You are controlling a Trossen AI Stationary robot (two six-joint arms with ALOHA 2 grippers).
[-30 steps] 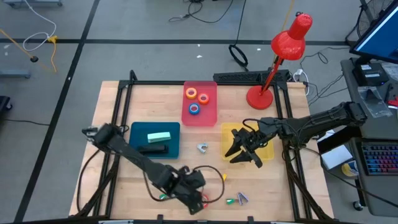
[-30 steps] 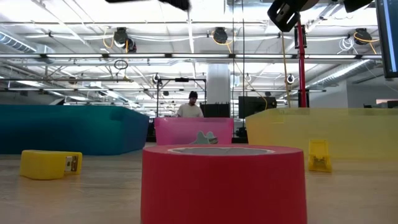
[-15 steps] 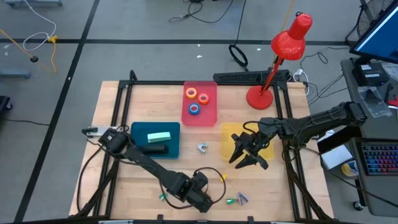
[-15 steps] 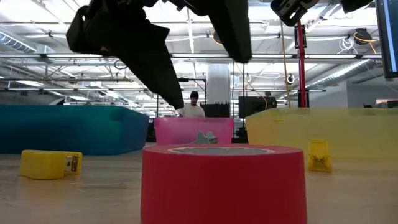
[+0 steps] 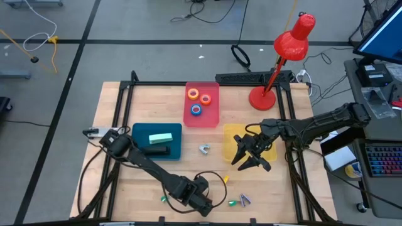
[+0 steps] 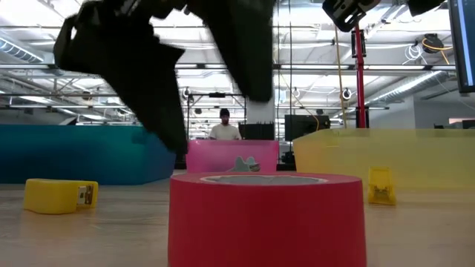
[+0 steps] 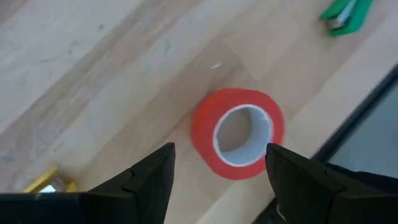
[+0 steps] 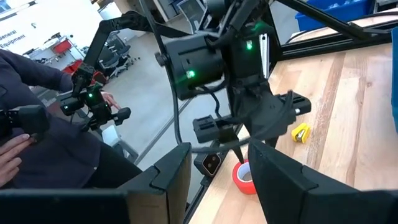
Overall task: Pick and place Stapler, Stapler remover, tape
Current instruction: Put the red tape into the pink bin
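Left claw poised over the red tape

At the surface's near edge, the left claw (image 7: 217,171) hangs fingers apart above the red tape (image 7: 237,132); next it likely lowers and closes. Farther off, the right claw (image 5: 248,158), part-open, empty, waits by the yellow tray (image 5: 270,150).

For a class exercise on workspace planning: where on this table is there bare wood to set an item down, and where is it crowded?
Free: the left strip beside the teal tray, and the back left corner beside the pink tray. Crowded: the front edge, where the left gripper hovers over the red tape, and around the right gripper at the yellow tray.
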